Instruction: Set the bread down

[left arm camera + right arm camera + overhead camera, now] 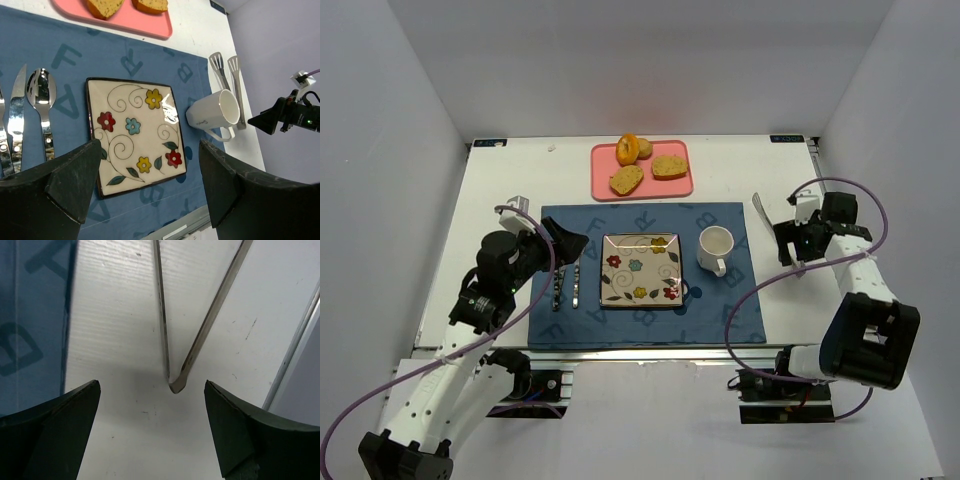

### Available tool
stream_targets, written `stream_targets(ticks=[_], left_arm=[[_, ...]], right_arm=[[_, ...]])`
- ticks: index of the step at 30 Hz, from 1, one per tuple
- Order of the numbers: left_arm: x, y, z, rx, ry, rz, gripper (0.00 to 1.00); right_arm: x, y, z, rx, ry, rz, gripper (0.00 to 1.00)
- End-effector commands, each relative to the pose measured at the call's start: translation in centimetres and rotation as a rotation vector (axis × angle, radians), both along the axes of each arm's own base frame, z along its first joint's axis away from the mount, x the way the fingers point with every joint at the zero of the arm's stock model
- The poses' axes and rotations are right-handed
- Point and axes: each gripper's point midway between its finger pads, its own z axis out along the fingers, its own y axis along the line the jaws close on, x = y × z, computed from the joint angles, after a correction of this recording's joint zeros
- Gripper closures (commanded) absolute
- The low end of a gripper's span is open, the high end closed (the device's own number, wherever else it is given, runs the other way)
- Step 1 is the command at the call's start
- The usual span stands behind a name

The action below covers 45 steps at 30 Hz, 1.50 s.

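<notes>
**Bread sits on the pink tray, both pincers wide and empty**

The white table (510,180) fills most of the overhead view, and a blue lettered mat (730,300) covers its middle. The left gripper (565,245) hangs over the left part of the mat. Its jaws are spread wide with nothing between them. The right gripper (790,245) is at the right of the frame, off the mat. It is just as wide and holds nothing; in its own wrist view the closed end of the metal tongs (172,385) lies on the table between its fingers.

At the top centre, beyond the mat, is the pink tray (660,187), and all the bread lies on it. The left slice (626,179) has its long axis on a diagonal, from lower left to upper right. The right slice (669,166) lies nearly level across the frame. The ring-shaped roll (628,149) is at the tray's upper left, its longer side running up and down the frame.

The flowered square plate (640,270) sits at the mat's centre, bare. The white mug (714,245) stands just to its right, with its handle towards the lower edge of the frame. The cutlery (567,285) lies in a row just left of the plate, handles towards the bottom of the frame.
</notes>
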Motion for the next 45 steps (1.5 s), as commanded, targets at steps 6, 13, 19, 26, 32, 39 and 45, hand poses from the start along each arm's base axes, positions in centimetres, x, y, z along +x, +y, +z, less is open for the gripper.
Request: stream_targets(ticks=[6,13,19,26,32,39,45], left_arm=[[0.1,-0.1,-0.1,0.002,-0.006,-0.010,0.12],[0.5,0.1,0.3,0.030,0.016,0.003,0.12],[0.3,0.8,0.9,0.031,0.015,0.040,0.12],[0.0,1.2,1.1,-0.003,0.010,0.076,0.12],[-0.1,1.4,1.5,-0.006,0.001,0.084,0.12],[0.1,1.4,1.9,0.003,-0.013,0.078,0.12],[0.1,1.2,2.5,0.007,-0.022,0.069,0.12]], right_arm=[[1.8,-1.8,-4.5,-0.044,0.096,-0.017,0.11],[6.7,-2.4,-6.7,-0.009,0.124,-0.013,0.11],[10.0,-2.6,-7.7,0.021,0.109,-0.017,0.11],[11.0,-2.8,-8.1,0.018,0.101,0.006,0.41],[10.9,-1.5,-3.7,0.046,-0.010,0.058,0.87],[11.8,4.6,7.1,0.158,-0.193,0.211,0.79],[13.3,11.2,10.6,0.276,-0.213,0.277,0.51]])
